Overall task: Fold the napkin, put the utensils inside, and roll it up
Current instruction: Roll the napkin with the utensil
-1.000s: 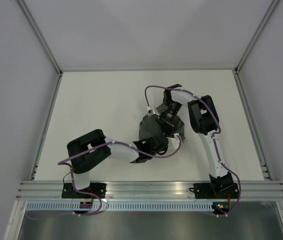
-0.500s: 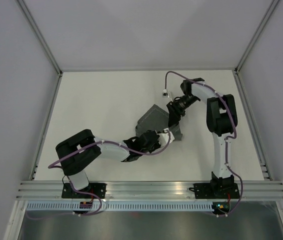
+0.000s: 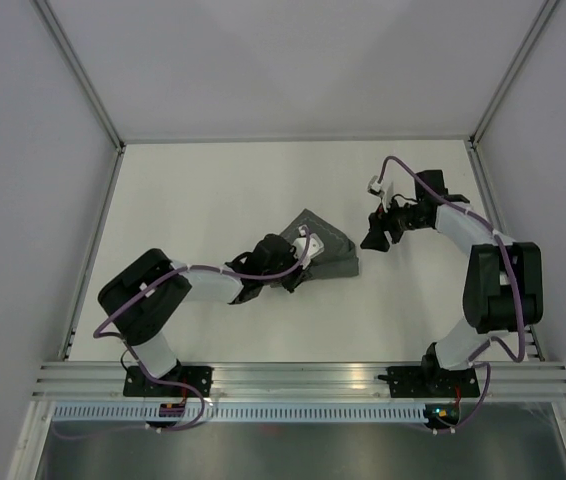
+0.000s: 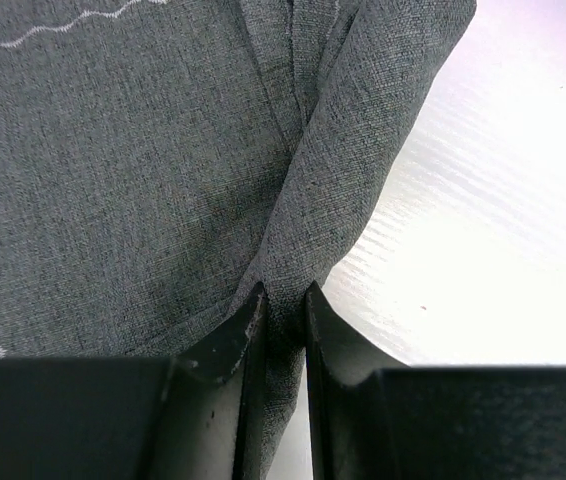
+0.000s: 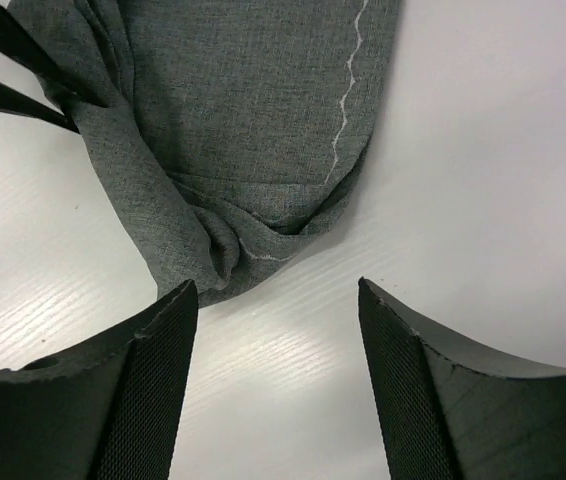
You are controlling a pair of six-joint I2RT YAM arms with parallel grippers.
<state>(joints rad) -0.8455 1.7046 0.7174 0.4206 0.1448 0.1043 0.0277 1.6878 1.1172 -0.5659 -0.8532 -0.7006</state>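
Note:
The dark grey napkin point(image 3: 328, 248) lies bunched and folded near the middle of the white table. My left gripper point(image 3: 298, 262) is shut on a fold of the napkin point(image 4: 163, 170) at its near edge, the cloth pinched between the fingers point(image 4: 235, 335). My right gripper point(image 3: 373, 238) is open and empty, just right of the napkin, apart from it. The right wrist view shows the napkin's rumpled end point(image 5: 253, 120) ahead of the open fingers point(image 5: 153, 350). The fork is out of view.
The white table point(image 3: 213, 190) is walled by grey panels and a metal frame. A rail point(image 3: 303, 375) runs along the near edge by the arm bases.
My right gripper has let go of the napkin and drawn back to the right. My left gripper has stayed almost in place with the napkin fold in it.

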